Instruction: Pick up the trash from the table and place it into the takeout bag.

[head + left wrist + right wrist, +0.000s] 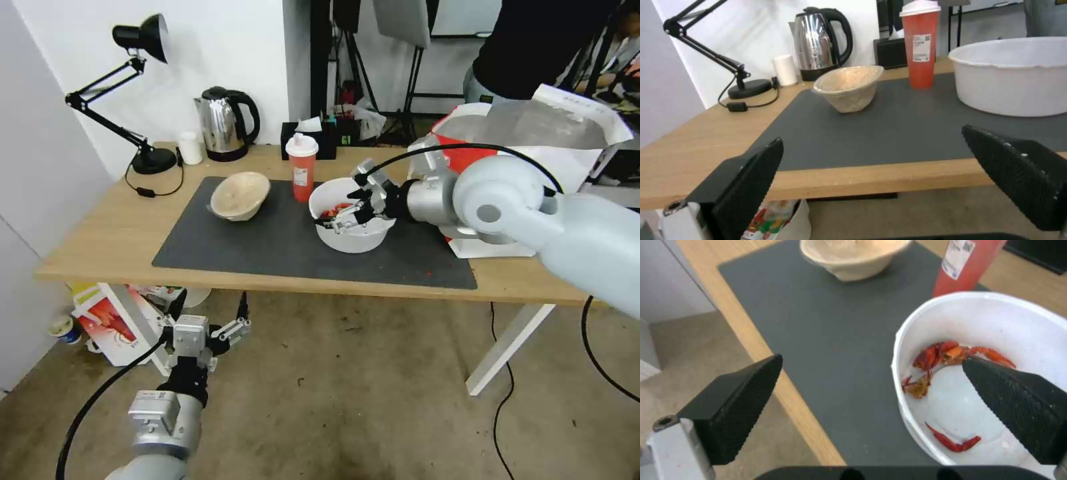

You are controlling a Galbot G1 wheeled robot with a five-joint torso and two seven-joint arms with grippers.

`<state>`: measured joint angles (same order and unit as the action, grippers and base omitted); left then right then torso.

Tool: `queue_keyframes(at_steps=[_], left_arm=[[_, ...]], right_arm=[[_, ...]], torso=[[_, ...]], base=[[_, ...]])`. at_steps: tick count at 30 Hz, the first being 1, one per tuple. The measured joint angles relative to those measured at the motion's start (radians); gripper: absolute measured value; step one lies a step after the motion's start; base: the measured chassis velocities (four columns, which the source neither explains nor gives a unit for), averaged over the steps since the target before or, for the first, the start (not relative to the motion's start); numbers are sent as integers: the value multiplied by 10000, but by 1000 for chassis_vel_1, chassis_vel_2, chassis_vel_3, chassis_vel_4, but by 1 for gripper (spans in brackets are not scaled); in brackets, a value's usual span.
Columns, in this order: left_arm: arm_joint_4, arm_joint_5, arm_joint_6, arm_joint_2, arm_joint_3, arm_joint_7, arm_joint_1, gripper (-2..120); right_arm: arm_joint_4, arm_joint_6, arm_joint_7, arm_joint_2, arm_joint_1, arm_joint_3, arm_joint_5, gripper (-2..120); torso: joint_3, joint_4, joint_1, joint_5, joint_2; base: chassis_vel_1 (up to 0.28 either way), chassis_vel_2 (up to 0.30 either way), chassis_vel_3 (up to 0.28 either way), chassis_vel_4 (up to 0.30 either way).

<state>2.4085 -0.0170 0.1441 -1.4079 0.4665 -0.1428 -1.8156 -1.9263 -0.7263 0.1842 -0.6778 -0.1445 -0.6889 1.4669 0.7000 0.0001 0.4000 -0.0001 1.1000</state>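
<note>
Both grippers spread: right gripper (348, 215) straddles the white bowl's (353, 240) near rim; left gripper (233, 319) is held in front of the table (107, 233), above its top.

Black articulated desk lamp (133, 73) at back-left corner, round base on the wood, inline cord switch (146, 193) lying in front of it. Small plain white cup (190, 147) between lamp base and steel kettle (225, 123); kettle has a black handle and base. Black tissue box (309, 140) right of the kettle, against the wall. Smaller red-printed white bag (113, 320) and a small tub (63, 328) on the floor, lower left. Light stands (407, 100) behind.
</note>
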Motion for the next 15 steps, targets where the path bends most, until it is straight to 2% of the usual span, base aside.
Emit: queue_keyframes(at_steps=[8,15], left_arm=[[-104,-1,-1,-53,-31,1,34,100],[-213,0,-20,-76,-63,7,110,100]], right_arm=[[537,13,524,-577,-387,-651,69,100],[857,19,574,-827,-592,-919,82,100]], torso=[[0,0,0,-1,0],[0,-1,0,0,0]], base=[[0,0,0,0],[0,0,0,0]])
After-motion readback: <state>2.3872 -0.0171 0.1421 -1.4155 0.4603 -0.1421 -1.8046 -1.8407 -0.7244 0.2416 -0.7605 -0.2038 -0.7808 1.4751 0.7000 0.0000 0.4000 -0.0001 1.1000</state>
